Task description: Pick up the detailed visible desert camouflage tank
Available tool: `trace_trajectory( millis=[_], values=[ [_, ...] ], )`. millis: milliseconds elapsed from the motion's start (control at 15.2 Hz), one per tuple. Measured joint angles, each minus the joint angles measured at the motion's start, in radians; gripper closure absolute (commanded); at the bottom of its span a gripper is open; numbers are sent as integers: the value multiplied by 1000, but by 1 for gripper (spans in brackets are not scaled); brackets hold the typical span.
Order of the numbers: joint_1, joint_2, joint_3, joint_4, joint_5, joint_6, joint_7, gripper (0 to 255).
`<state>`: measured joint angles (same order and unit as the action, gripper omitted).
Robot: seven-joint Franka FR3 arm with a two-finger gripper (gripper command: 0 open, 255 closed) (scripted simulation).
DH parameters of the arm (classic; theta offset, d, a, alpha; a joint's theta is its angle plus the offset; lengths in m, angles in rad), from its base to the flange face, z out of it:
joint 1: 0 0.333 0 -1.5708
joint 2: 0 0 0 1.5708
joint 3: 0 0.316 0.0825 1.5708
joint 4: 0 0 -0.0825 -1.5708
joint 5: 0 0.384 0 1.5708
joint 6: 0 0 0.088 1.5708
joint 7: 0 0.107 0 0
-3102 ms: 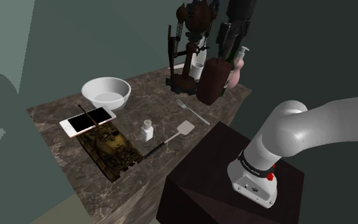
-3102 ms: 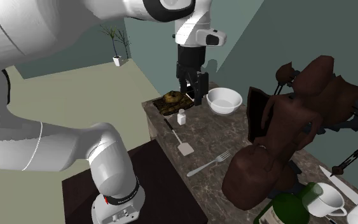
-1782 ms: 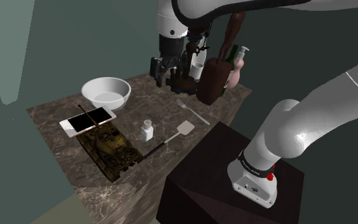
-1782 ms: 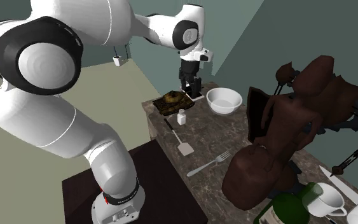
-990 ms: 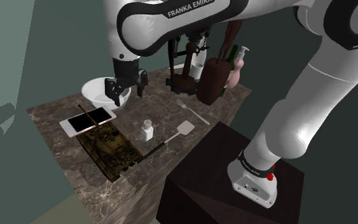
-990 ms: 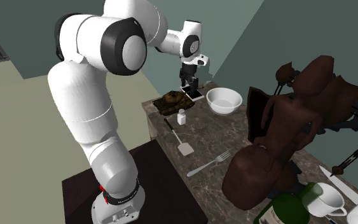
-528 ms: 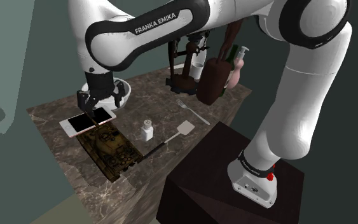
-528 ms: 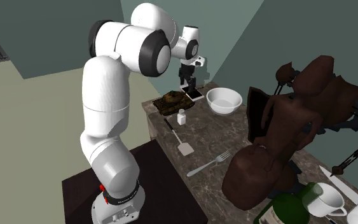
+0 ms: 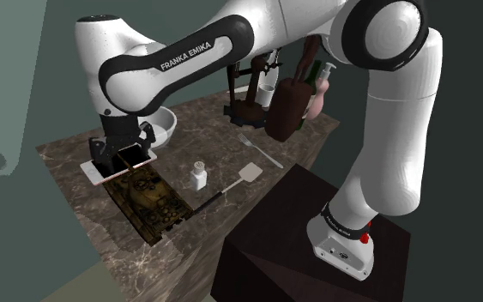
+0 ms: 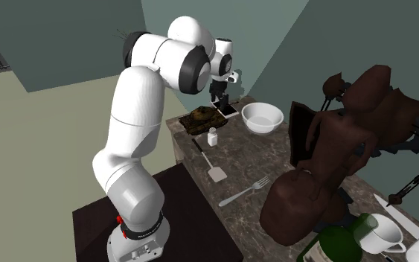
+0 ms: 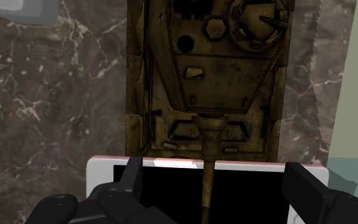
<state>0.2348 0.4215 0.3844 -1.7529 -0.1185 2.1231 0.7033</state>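
The tank (image 9: 149, 199) sits near the worktop's (image 9: 222, 137) edge, at the shoulder view's lower left, its barrel lying over a phone (image 11: 254, 197). The pincer (image 9: 121, 161) hovers above that barrel end, fingers spread wide, gripping nothing. The worktop is dark veined marble; the walls are grey-green and the floor (image 10: 51, 126) is pale. The arm (image 9: 192, 53) reads "FRANKA EMIKA". It half hides a white bowl (image 10: 263, 117) in the shoulder view. The wrist view cuts off the tank's far end.

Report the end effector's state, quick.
End effector: open, holding nothing; it hangs over the phone and the barrel of the tank.
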Motion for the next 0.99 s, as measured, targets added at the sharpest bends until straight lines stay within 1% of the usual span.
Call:
trace_trajectory(
  millis=[198,264,990],
  values=[
    [4,20,-4,-11,-9,30,5,0],
    [4,21,-4,-14,-9,34,5,255],
    [3,18,-5,-9,-10,31,5,255]
  ],
)
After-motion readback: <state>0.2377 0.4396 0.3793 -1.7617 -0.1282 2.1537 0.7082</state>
